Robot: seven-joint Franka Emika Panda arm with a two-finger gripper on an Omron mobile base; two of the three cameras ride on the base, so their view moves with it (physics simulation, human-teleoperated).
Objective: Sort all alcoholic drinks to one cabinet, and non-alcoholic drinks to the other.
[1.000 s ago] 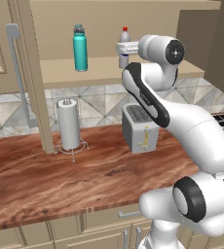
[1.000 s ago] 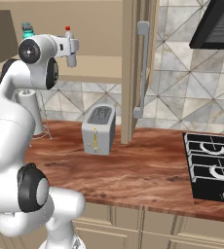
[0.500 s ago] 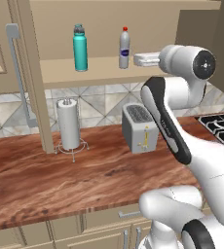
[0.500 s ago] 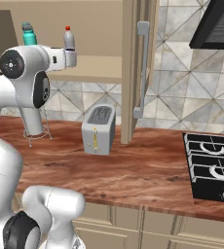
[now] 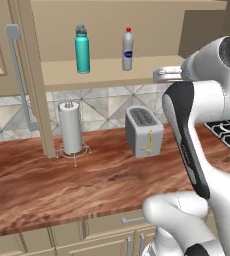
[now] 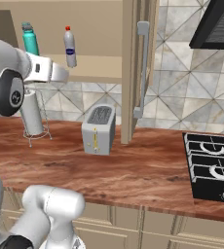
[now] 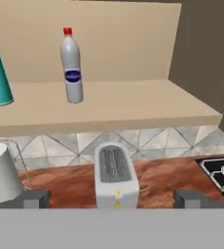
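The open cabinet shelf [image 5: 137, 70] serves as the landmark: on it stand the teal bottle [image 5: 82, 49], toward the shelf's left end, and the small clear bottle [image 5: 128, 49] with red cap and blue label, near its middle and well apart from the teal one. Both are upright, so the two non-alcoholic drinks appear to be placed. The gripper [image 7: 111, 198] is empty, its two finger tips spread wide, and it sits in front of the shelf's right part, clear of the small bottle and facing the shelf. Below the shelf, on the wooden counter [image 5: 47, 175], stand a toaster [image 5: 143, 131] and a paper towel roll [image 5: 70, 126]; the stove [image 6: 214, 165] lies off to the shelf's right. The open cabinet door [image 6: 136, 63] with its grey bar handle [image 6: 141, 68] hangs at the shelf's right edge in the right base view. The alcoholic bottles cannot be seen here, so the step in hand is judged to be backing away to fetch them. To do it well, the arm should draw straight back from the shelf before swinging, keeping the spread fingers and forearm away from the small bottle, the shelf lip and the open door, since a slender bottle would tip easily.
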